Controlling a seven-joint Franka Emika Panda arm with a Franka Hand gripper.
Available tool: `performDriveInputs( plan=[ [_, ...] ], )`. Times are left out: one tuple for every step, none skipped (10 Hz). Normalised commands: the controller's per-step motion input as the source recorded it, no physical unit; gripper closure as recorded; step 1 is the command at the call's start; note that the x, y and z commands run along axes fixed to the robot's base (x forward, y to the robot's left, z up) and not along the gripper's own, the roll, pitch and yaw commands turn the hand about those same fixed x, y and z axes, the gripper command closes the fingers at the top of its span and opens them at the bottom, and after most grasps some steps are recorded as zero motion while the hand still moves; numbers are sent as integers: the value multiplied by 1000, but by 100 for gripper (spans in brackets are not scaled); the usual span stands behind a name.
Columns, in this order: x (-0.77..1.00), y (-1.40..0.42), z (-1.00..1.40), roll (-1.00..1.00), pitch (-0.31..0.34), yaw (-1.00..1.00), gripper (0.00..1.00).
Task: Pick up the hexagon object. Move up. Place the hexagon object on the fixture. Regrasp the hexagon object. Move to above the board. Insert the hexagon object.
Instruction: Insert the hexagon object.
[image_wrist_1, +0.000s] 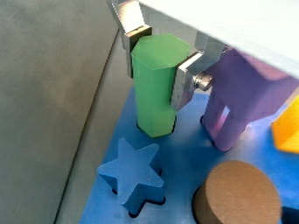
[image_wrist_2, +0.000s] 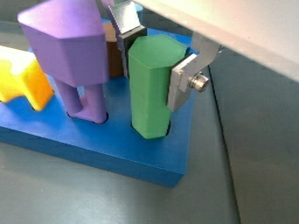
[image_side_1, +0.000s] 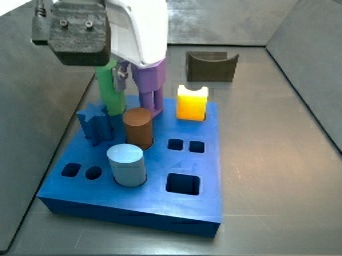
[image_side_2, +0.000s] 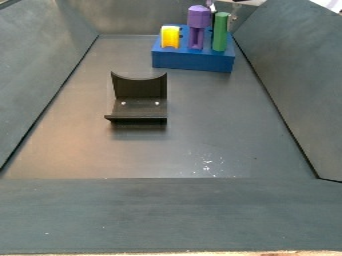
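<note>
Hexagon object (image_wrist_1: 156, 83) is upright in the board (image_wrist_2: 82, 144) at its corner, gripper (image_wrist_1: 162, 54) clamped on its upper part.

Fingers (image_wrist_2: 187, 77) are closed on opposite flats of the green prism in both wrist views. Gripping flats, not edges, likely keeps it from twisting so the six sides line up with the hole. Its base looks sunk into the blue slab, so I'd judge insertion about done, release pending; can't tell if it's fully seated. It stands just beside the purple prism (image_wrist_2: 73, 52), with one finger in the gap between them. Brown cylinder (image_wrist_1: 237, 199) and blue star (image_wrist_1: 131, 168) sit near it. Fixture (image_side_2: 136, 97) is bare, well apart from the board.
</note>
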Motion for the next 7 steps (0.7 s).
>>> performDriveInputs(
  plan=[
    [0, 0, -766, 131, 0, 0, 100],
    [0, 0, -809, 121, 0, 0, 100],
    [37, 0, -817, 83, 0, -17, 100],
    [14, 0, -934, 17, 0, -54, 100],
    [0, 0, -589, -163, -144, -77, 100],
    [0, 20, -26, -49, -29, 0, 100],
    [0, 0, 0, 0, 0, 0, 100]
  ],
)
